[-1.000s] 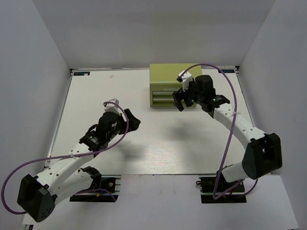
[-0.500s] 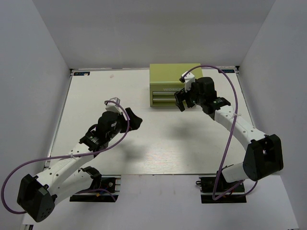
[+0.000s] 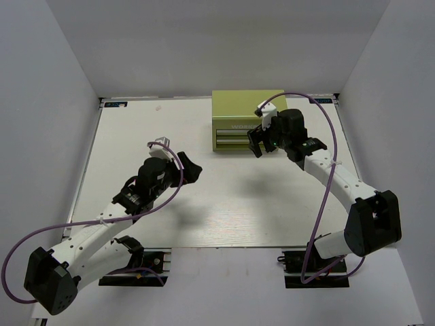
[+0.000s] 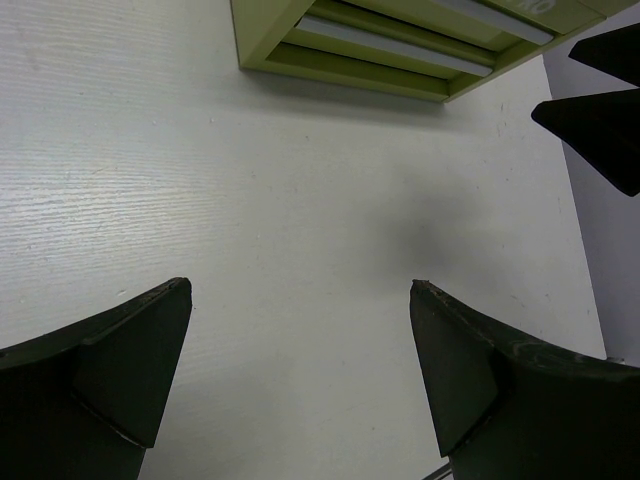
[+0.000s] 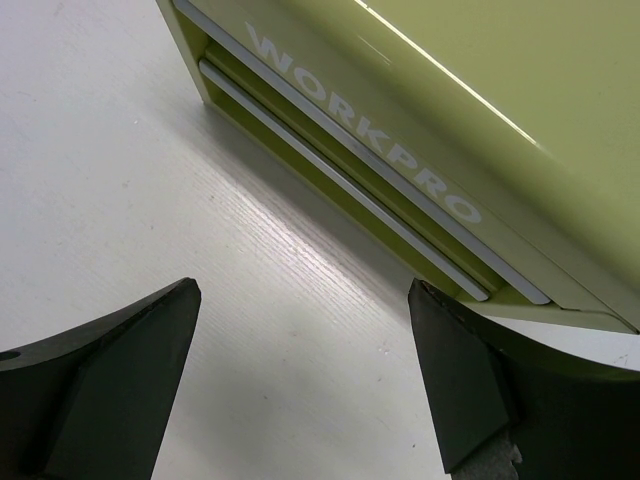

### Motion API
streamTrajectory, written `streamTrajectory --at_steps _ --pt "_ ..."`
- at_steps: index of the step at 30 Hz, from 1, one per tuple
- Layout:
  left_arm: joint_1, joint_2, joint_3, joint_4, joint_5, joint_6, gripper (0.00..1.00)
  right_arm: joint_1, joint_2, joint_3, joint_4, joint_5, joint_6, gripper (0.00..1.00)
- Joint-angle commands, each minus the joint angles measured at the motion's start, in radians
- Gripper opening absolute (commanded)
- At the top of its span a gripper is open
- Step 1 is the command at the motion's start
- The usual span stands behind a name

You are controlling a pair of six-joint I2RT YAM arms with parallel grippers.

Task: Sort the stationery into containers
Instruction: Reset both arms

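Observation:
The olive-green tool chest [image 3: 245, 117] stands at the back of the table, both front drawers shut. It shows in the left wrist view [image 4: 390, 45] and, with pale WORKPRO lettering, in the right wrist view [image 5: 430, 110]. My right gripper [image 3: 257, 144] is open and empty, hovering just in front of the chest's right half [image 5: 305, 288]. My left gripper [image 3: 191, 169] is open and empty over bare table left of the chest [image 4: 300, 288]. No pens or markers are in view.
White walls enclose the table [image 3: 136, 136] on the left, back and right. The right gripper's dark fingers [image 4: 600, 120] show at the top right of the left wrist view. Purple cables loop from both arms.
My right gripper has barely moved. My left gripper has barely shifted.

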Motion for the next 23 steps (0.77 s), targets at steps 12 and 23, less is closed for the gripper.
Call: streamTrajectory --at_steps 12,23 --pt "-0.003 -0.003 -0.004 0.033 0.014 0.018 1.0 -0.008 -0.001 0.002 0.035 0.001 0.001 0.9" --pt "-0.003 0.015 -0.004 0.042 0.023 0.018 1.0 -0.01 -0.001 -0.011 0.042 -0.003 -0.007 0.9"
